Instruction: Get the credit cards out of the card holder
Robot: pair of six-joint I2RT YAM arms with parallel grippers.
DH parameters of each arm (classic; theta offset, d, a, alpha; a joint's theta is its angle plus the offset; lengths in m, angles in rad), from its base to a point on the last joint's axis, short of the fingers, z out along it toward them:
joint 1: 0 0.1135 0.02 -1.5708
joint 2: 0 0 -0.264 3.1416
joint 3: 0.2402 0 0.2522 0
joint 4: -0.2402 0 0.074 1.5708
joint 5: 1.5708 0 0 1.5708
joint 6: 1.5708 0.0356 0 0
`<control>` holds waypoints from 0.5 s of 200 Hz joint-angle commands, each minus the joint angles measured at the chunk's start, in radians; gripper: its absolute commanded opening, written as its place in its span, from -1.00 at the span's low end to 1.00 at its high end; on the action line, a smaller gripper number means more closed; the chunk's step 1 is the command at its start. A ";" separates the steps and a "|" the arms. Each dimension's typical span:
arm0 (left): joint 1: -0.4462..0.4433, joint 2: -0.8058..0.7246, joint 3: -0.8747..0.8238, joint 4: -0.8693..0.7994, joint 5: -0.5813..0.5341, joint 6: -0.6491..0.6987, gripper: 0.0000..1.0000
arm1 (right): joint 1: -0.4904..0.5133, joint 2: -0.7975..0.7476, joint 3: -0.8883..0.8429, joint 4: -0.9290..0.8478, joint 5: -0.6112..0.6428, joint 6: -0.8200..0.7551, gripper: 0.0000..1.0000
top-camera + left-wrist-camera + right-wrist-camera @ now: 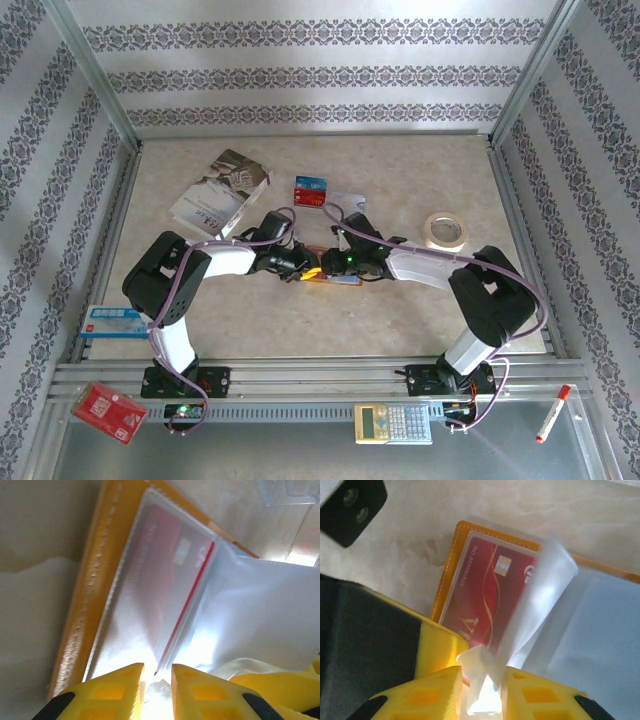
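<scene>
While red card (480, 597) ("NO 8888…") sits in card holder (448, 577), L fingers (143, 674) open around its sleeve (260, 610); R fingers (457, 676) too.

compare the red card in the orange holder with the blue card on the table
The red card sits inside a clear pocket of the card holder; the blue card lies loose on the table. The red card is covered by plastic film; the blue card is bare. Both are small flat rectangles.

card holder (451, 560): orange | credit card (480, 590): red, gold swirls | pocket lining (600, 630): clear bluish | walls (320, 75): grey-patterned stripes
</scene>
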State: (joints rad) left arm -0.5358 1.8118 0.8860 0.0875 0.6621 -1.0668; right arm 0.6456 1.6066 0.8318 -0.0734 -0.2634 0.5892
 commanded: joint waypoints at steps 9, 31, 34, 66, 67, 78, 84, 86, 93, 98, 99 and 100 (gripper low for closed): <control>-0.012 0.023 0.050 -0.045 -0.013 0.044 -0.51 | -0.044 -0.124 -0.070 0.104 0.010 0.076 -0.35; -0.015 0.036 0.071 -0.020 -0.005 0.040 -0.49 | -0.069 -0.202 -0.106 0.110 0.047 0.086 -0.29; -0.015 0.039 0.074 -0.016 -0.002 0.038 -0.48 | -0.072 -0.214 -0.111 0.110 0.053 0.087 -0.27; -0.032 0.061 0.124 0.004 0.016 0.038 -0.43 | -0.103 -0.295 -0.149 0.106 0.087 0.093 -0.24; -0.034 0.062 0.126 0.005 0.016 0.038 -0.43 | -0.104 -0.297 -0.151 0.106 0.088 0.093 -0.24; -0.040 0.074 0.143 0.003 0.018 0.039 -0.42 | -0.112 -0.311 -0.158 0.099 0.093 0.095 -0.23; -0.045 0.083 0.152 0.003 0.021 0.039 -0.42 | -0.117 -0.316 -0.161 0.097 0.095 0.098 -0.22; -0.046 0.086 0.155 0.003 0.022 0.039 -0.42 | -0.118 -0.317 -0.162 0.096 0.095 0.099 -0.22; -0.052 0.096 0.166 0.003 0.023 0.041 -0.42 | -0.123 -0.319 -0.164 0.095 0.093 0.101 -0.22; -0.057 0.105 0.173 0.003 0.024 0.041 -0.41 | -0.126 -0.317 -0.165 0.095 0.090 0.103 -0.22; -0.058 0.106 0.174 0.002 0.023 0.041 -0.41 | -0.126 -0.317 -0.165 0.095 0.089 0.103 -0.22; -0.060 0.108 0.176 0.001 0.023 0.041 -0.41 | -0.125 -0.317 -0.165 0.094 0.089 0.104 -0.22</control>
State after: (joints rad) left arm -0.5671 1.8778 1.0214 0.0799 0.6674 -1.0515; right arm 0.5343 1.3048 0.6895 0.0120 -0.1986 0.6758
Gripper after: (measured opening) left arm 0.291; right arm 0.389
